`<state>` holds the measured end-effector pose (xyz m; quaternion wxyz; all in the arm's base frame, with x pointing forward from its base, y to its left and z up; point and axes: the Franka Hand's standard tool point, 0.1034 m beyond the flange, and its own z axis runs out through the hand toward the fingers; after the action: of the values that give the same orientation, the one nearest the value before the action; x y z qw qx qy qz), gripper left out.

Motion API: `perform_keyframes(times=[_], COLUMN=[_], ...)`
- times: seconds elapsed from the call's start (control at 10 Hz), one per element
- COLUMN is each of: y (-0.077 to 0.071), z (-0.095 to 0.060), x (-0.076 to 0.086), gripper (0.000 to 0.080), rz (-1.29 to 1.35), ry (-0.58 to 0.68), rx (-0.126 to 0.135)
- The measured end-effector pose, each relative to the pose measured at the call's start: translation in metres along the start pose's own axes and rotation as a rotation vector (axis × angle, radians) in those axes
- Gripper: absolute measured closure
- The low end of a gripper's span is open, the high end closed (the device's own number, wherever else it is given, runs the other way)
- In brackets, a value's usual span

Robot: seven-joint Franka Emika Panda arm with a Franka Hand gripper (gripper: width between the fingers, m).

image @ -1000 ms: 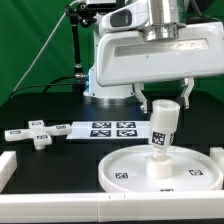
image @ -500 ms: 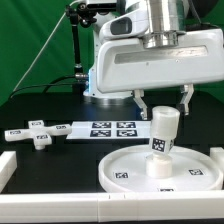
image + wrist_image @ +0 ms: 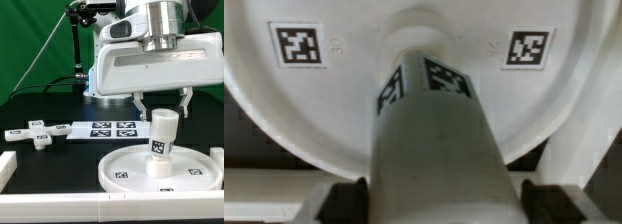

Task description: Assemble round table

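Hand (image 3: 162,103) gripping the thick short white plastic cylinder (image 3: 162,140) near its upper end, fingers (image 3: 141,103) pressing in on either side. Holding it upright over the middle of the large white rimmed round plastic disc (image 3: 120,168), lower end meeting or almost meeting the short white post at the disc's centre; contact too close to tell in the exterior view. Showing a black-and-white square tag on the cylinder's side. In the wrist view, cylinder (image 3: 441,140) running down towards the disc (image 3: 278,110), square tags sitting on the disc face either side of it.

Disc lying flat on the black surface (image 3: 40,110). Beyond it, flat white marker board (image 3: 105,128) bearing four tags. Toward the exterior view's left, small white cross-shaped plastic piece (image 3: 39,135) lying on the surface, well apart from the disc. Long white border rail (image 3: 20,160) edging the near side.
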<state>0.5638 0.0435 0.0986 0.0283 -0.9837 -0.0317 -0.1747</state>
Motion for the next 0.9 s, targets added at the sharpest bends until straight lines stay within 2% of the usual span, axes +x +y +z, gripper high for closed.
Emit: perform_keyframes(times=[0.3, 0.7, 0.8, 0.9], y=[0.003, 0.01, 0.01, 0.01], z=[0.001, 0.002, 0.002, 0.001], x=[0.001, 0.002, 0.002, 0.003], gripper=[0.0387, 0.0387, 0.033, 0.033], rz=[-0.018, -0.021, -0.021, -0.022], ry=[0.081, 0.073, 0.073, 0.074], rx=[-0.017, -0.02, -0.02, -0.02])
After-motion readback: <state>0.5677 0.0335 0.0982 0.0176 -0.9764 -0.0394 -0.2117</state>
